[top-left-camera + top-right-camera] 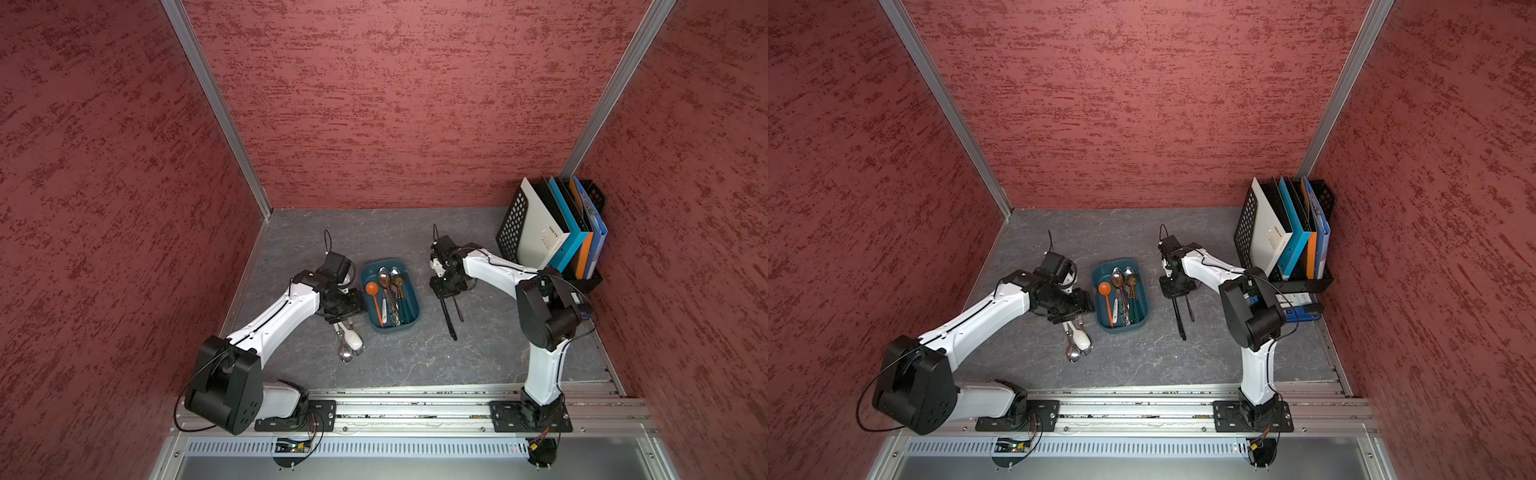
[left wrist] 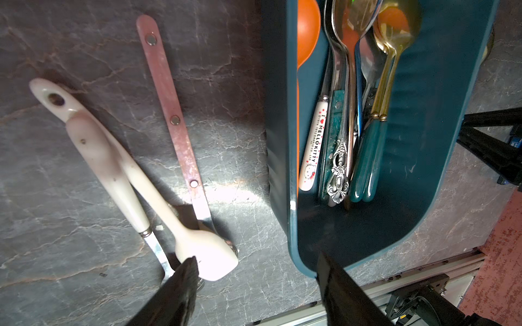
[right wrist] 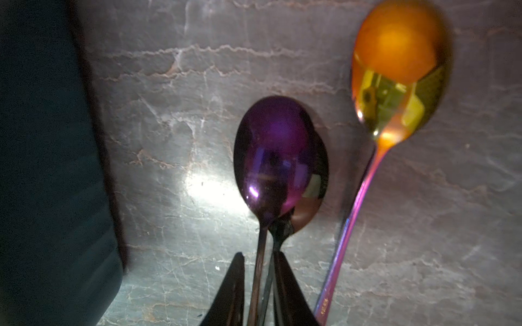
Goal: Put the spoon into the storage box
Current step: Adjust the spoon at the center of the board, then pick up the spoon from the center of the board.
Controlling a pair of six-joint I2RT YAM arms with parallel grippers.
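The dark teal storage box (image 1: 411,291) (image 2: 423,113) sits mid-table in both top views and holds several spoons. My right gripper (image 3: 258,265) is to its right, low over the table. It is still part open around the handles of a purple spoon (image 3: 274,152) and a dark spoon (image 3: 313,203) lying under it. A gold spoon with a rainbow handle (image 3: 395,70) lies beside them. My left gripper (image 2: 255,268) stands open with nothing in it. One finger is over a white spoon (image 2: 206,254), the other over the box's near corner.
A cream-handled spoon (image 2: 104,158) and a pink-handled utensil (image 2: 172,113) lie with the white spoon left of the box. A black mesh file rack (image 1: 509,232) with folders stands at the back right. An aluminium rail (image 1: 415,407) runs along the front edge, and red walls close in three sides.
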